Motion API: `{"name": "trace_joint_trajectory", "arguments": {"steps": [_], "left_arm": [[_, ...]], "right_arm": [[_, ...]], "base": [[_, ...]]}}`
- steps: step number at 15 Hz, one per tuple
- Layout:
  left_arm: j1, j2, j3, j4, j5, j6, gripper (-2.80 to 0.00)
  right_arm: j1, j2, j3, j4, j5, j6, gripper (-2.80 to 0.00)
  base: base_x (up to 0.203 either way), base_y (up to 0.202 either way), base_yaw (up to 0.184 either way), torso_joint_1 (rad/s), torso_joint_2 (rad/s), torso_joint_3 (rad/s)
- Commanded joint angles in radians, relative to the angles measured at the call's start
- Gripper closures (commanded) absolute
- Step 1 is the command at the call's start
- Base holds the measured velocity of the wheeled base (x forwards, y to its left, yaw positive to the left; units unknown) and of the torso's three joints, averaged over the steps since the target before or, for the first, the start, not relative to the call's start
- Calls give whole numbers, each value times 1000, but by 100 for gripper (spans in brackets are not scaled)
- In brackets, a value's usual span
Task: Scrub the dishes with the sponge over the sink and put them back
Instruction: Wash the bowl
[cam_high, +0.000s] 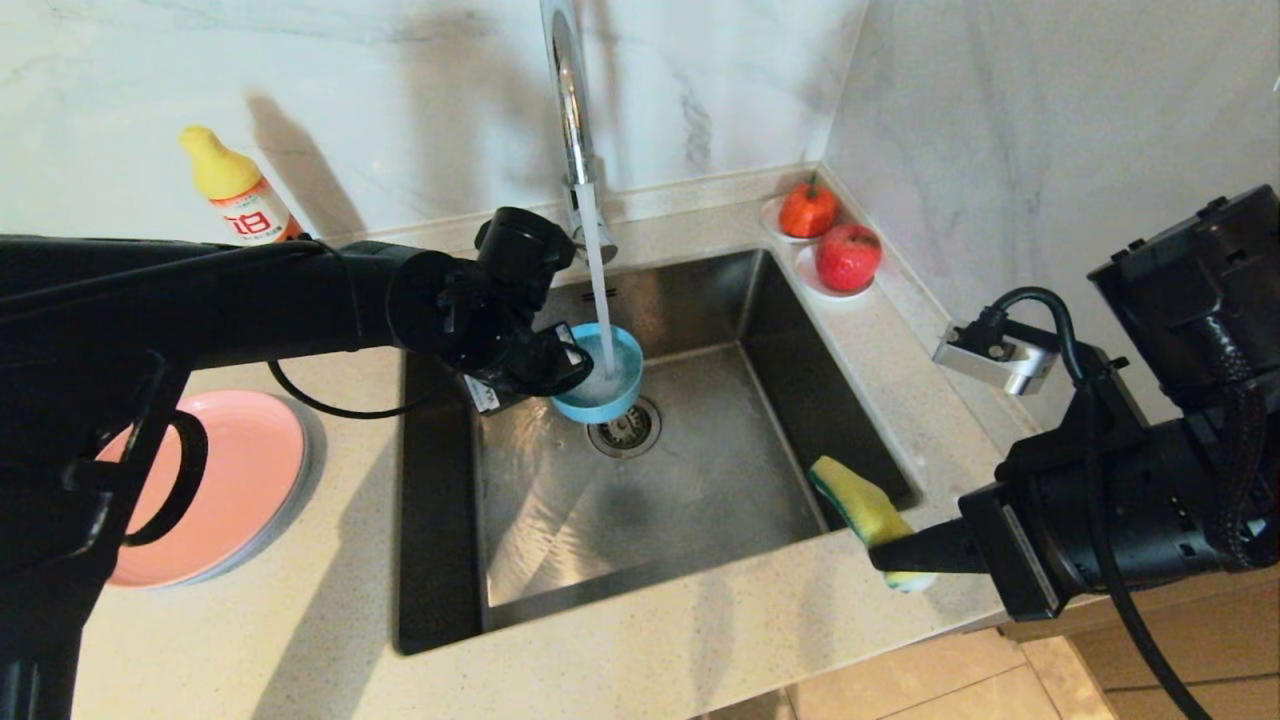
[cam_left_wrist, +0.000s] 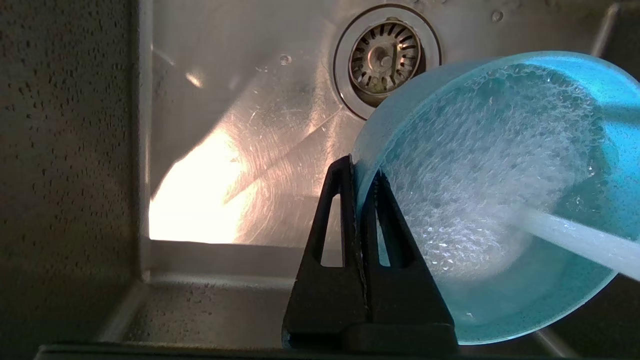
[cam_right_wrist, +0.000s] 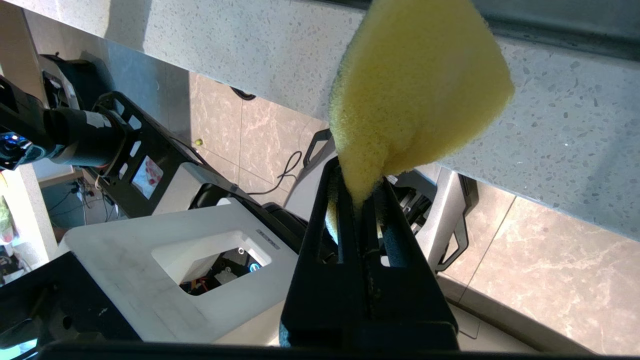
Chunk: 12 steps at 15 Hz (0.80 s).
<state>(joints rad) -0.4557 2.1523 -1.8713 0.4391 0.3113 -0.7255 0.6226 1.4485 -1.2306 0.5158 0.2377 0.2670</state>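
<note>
My left gripper (cam_high: 565, 358) is shut on the rim of the teal-blue bowl (cam_high: 605, 378), holding it tilted over the sink (cam_high: 700, 480) under the running tap (cam_high: 572, 110). Water streams into the bowl (cam_left_wrist: 500, 200) and foams inside; the left gripper (cam_left_wrist: 361, 172) pinches its wall, one finger inside and one outside. My right gripper (cam_high: 885, 550) is shut on the yellow-and-green sponge (cam_high: 862, 505) at the sink's front right corner, above the counter edge. In the right wrist view the sponge (cam_right_wrist: 415, 90) bulges out of the right gripper (cam_right_wrist: 357, 182). A pink plate (cam_high: 235, 480) lies on the counter to the left.
A yellow-capped detergent bottle (cam_high: 235, 190) stands at the back left. Two white saucers with red fruit (cam_high: 835, 245) sit at the back right corner. The strainer drain (cam_high: 625, 428) lies just under the bowl. Marble walls close the back and right.
</note>
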Motion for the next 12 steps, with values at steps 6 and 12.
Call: {"name": "trace_joint_trajectory", "arguments": {"steps": [6, 12], "left_arm": [[-1, -50, 55, 9, 3, -5, 0], [7, -285, 212, -116, 153, 50, 0]], "right_arm": [[0, -13, 15, 4, 2, 3, 0], [2, -22, 51, 4, 3, 8, 0]], "base": [[0, 0, 0, 0, 0, 0], [0, 0, 0, 0, 0, 0]]}}
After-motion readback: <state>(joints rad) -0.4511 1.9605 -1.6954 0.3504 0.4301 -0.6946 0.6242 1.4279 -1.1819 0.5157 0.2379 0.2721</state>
